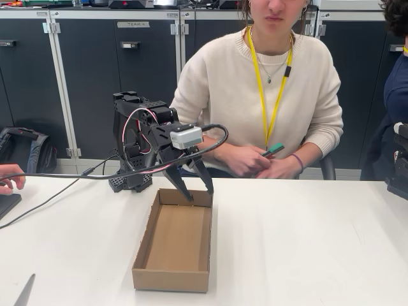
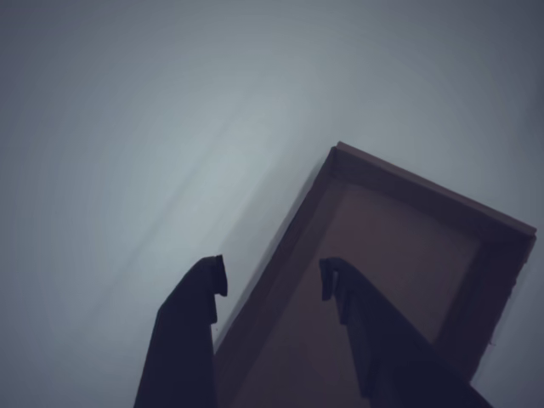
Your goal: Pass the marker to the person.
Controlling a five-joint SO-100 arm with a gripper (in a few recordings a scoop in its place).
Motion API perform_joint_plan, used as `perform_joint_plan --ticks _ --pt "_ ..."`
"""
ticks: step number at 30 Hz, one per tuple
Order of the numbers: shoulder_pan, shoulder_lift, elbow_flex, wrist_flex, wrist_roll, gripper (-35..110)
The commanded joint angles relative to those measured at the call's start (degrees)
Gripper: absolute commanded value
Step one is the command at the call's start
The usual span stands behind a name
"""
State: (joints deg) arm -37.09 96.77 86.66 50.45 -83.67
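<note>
Marker [image 1: 273, 150] lies in the hands [image 1: 255, 162] of the person [image 1: 261, 83] in the cream sweater, behind the table's [image 1: 306, 242] far edge, its green end angled up to the right in the fixed view; so the handover looks already made; the pincer [image 1: 199, 193] hangs part open and holds nothing, tips pointing down over the far rim of the open cardboard box [image 1: 173, 245]; the marker sits up and to the right of it, apart; wrist view shows the fingers [image 2: 197, 297] straddling the box's wall; bare table lies open on the right for drawing the arm clear.
</note>
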Motion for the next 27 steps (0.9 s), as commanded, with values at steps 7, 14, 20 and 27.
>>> perform_joint_plan --ticks 7,14,20,27 --pt "0.88 4.83 -4.75 5.45 1.49 24" --pt "-0.44 7.56 -5.80 5.89 2.11 24" --pt "0.00 6.68 -8.26 5.71 2.29 24" --pt "1.85 6.15 -7.91 3.87 1.93 22"
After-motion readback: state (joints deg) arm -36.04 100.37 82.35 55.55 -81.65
